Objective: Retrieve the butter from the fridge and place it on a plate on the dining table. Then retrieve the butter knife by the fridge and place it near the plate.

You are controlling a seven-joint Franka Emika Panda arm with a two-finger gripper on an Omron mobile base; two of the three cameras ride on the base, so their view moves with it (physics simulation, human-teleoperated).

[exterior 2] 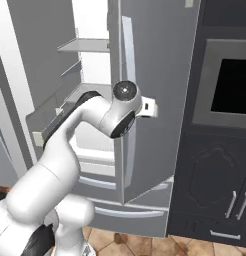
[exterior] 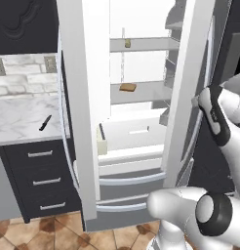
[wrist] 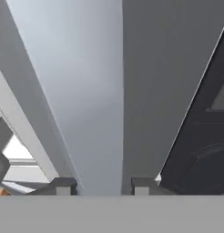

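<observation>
The fridge (exterior: 141, 161) stands with both doors swung wide and its white shelves showing. A narrow pale yellow-green stick, apparently the butter (exterior: 101, 142), stands upright at the lower left of the interior, by the left door. The dark butter knife (exterior: 45, 122) lies on the marble counter left of the fridge. My gripper (exterior 2: 149, 107) is at the outer edge of the right door (exterior 2: 155, 65). In the hand view my gripper (wrist: 104, 185) has its tips apart with the door's handle between them. The plate and the dining table are out of view.
A flat brown slab (exterior: 128, 87) lies on the middle shelf and a small yellowish thing (exterior: 127, 43) on the top one. Dark drawers (exterior: 39, 180) sit under the counter. A built-in oven (exterior 2: 230, 85) and dark cabinets (exterior 2: 215, 200) stand right of the fridge.
</observation>
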